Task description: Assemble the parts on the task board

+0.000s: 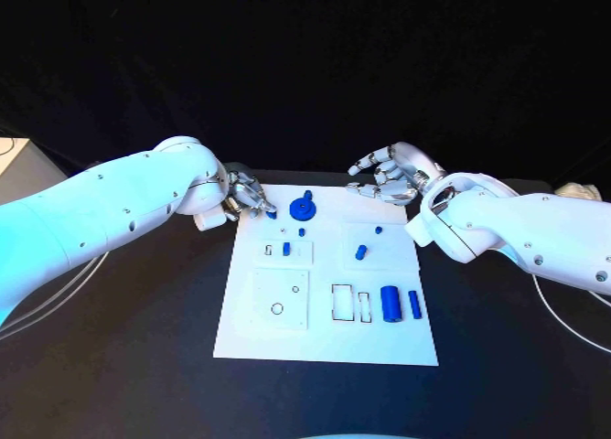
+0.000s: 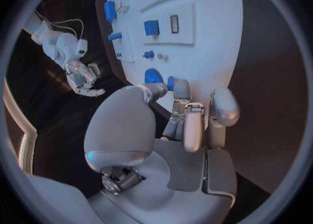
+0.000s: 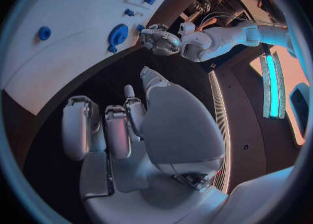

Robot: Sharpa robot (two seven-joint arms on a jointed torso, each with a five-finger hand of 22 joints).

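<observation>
The white task board [image 1: 253, 315] lies in the middle of the black table. My left hand [image 1: 243, 199] is at the board's far left corner, where its thumb and a finger pinch a small blue part [image 1: 272, 215] [image 2: 170, 82]. A blue round gear-like part [image 1: 303, 208] [image 2: 153, 75] [image 3: 118, 34] sits just beside it on the board. My right hand [image 1: 391, 176] hovers off the far right corner with fingers [image 3: 111, 130] spread and nothing in them. Four small blue parts [image 1: 287, 248] [image 1: 361, 251] stand mid-board. Two blue cylinders [image 1: 391, 304] [image 1: 415, 304] lie near the right edge.
A white box [image 1: 9, 169] stands at the table's far left edge, and a pale object [image 1: 576, 190] lies at the far right. Thin cables [image 1: 570, 315] trail on the table beside each arm. Outlined slots [image 1: 343, 302] mark the board's near half.
</observation>
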